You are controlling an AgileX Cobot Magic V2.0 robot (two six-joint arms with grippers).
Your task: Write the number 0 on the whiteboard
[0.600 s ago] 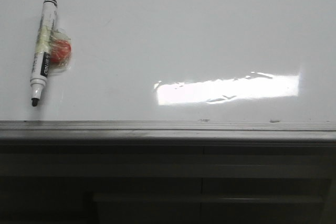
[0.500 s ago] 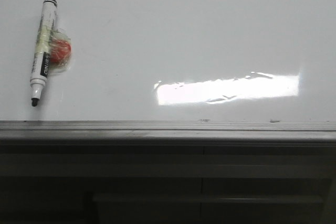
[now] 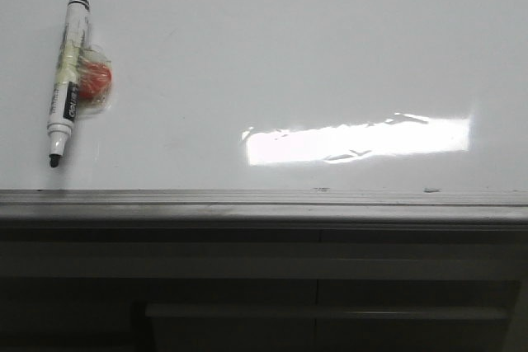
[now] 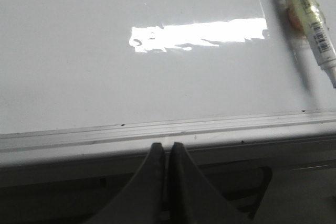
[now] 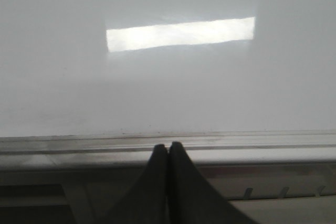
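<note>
While no stroke of the number 0 showed anywhere on the large glossy white whiteboard (image 3: 272,63), the task stood wholly undone: the pen had yet to be picked up, carried to a bare patch and drawn round in a loop. A white-barrelled marker with a black tip and black end cap (image 3: 66,80) lay flat on the board, uncapped, its tip toward the grey metal edge rail (image 3: 264,202), with a small red-orange lump under clear tape (image 3: 93,82) fastened against its side. Seen from the left wrist, the marker (image 4: 312,22) lay beyond the rail and well off to one side of the left gripper (image 4: 167,153), whose fingers were pressed together and held nothing. The right gripper (image 5: 168,153) likewise had its fingers closed on nothing, poised just short of the rail, with only blank board ahead of it. A bright rectangular light reflection (image 3: 359,139) glared on the board's surface, which otherwise looked clean, smooth and slick.
</note>
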